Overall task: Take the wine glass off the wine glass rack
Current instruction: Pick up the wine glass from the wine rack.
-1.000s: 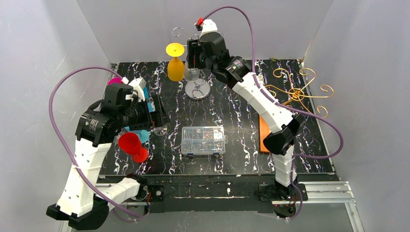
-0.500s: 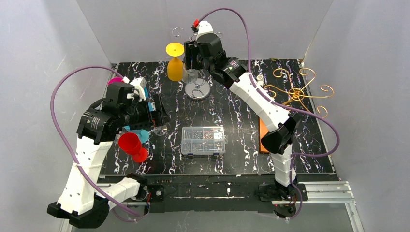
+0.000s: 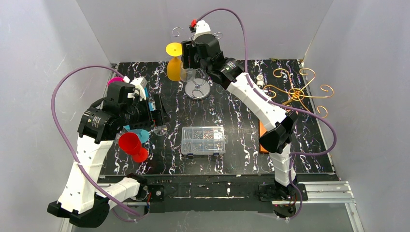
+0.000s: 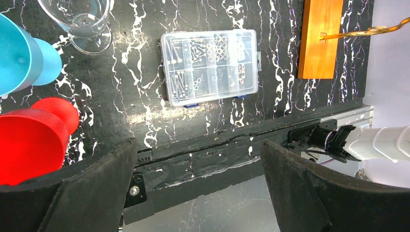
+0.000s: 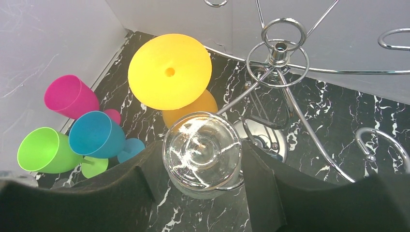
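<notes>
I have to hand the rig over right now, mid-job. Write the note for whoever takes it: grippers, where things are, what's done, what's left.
Right gripper: closed on the clear wine glass, one finger on each side of its foot.
Left gripper: open, holding nothing, above the left side of the table.
Things: the clear wine glass hangs upside down on the rack, next to the yellow glass, which also hangs there. A wire loop of the rack looks to be round the clear glass.
Done: the grasp.
Left: draw the glass out of the loop and clear of the rack, probably minding the yellow glass.
</notes>
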